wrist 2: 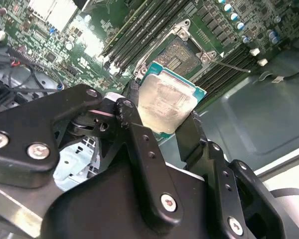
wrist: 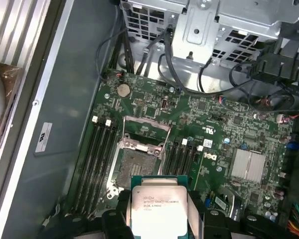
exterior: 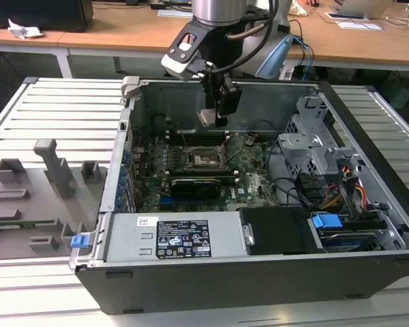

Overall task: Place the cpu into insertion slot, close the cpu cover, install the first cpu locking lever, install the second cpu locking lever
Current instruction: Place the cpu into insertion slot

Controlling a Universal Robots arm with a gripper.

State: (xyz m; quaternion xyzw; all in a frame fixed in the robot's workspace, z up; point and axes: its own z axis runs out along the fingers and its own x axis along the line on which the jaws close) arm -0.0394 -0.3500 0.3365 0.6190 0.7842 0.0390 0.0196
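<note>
Gripper clamped on the cpu, one finger on each of two opposite edges, silver top facing the wrist cameras. Chip held in the air above the motherboard, near the insertion slot but clear of it. Slot bare, cpu cover swung open beside it. Memory slots flank the socket. In the exterior view the arm reaches down into the open computer case.

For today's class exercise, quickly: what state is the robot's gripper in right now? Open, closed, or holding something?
Gripper: shut on the cpu, which is held clear of the insertion slot, not yet seated.
</note>
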